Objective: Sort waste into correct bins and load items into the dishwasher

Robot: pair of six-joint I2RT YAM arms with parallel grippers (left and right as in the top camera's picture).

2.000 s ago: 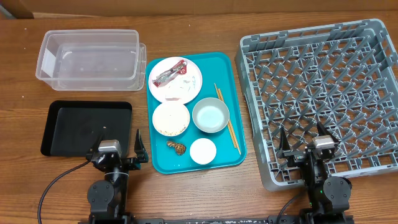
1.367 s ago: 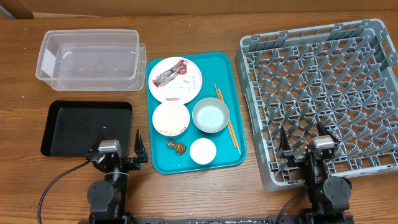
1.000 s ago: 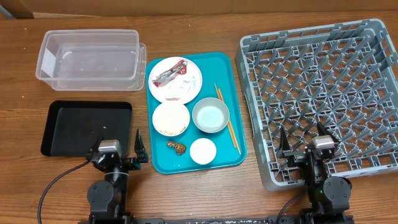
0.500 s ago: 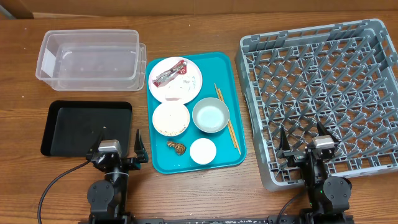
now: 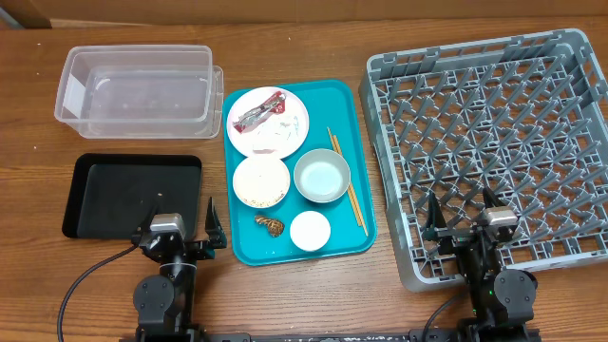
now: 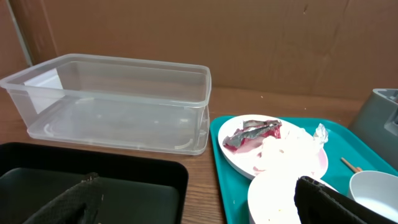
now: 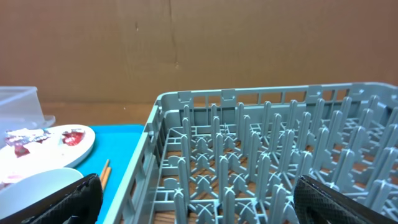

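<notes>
Right gripper [image 5: 459, 199] above the dish rack [image 5: 494, 114], fingers [image 5: 432, 218] wide apart; left gripper's [image 5: 183, 201] too.

Overhead looks down; wrists seemingly share teal tray [image 5: 334, 103].

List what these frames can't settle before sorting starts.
- Overhead: specks on the pink plate and the brown scrap, too small to identify.
- Overhead: dish rack, right side cut off by the frame edge.
- Left wrist: pale blue bowl, cut by the right edge and the right pincer finger.
- Right wrist: chopsticks, only tips show above the left pincer finger.
</notes>
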